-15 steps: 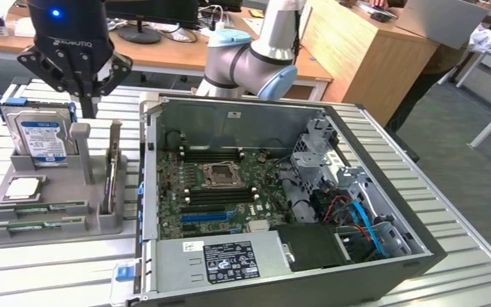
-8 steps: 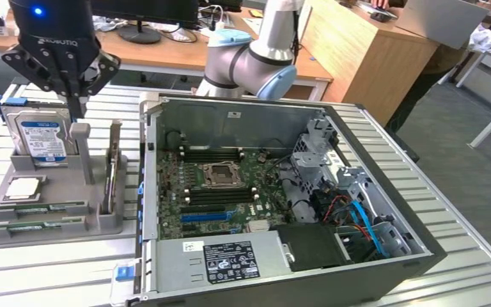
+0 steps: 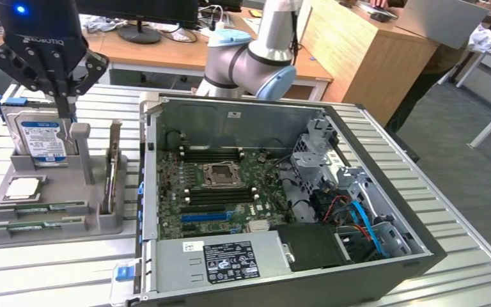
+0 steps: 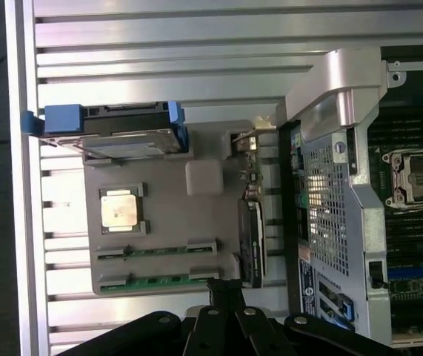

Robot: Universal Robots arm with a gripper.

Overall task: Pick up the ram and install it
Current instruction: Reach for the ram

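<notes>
The exterior view looks obliquely down on the computer case (parts tray at lower left); the wrist view faces straight down from above, sharing tray and case edge

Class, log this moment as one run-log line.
end effector: shut, empty, over gray holder near hard drive | ram: lying in holder | installed: not yet

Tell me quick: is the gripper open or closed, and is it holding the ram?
Gripper: closed, holding nothing. The ram lies in the gray tray.
</notes>
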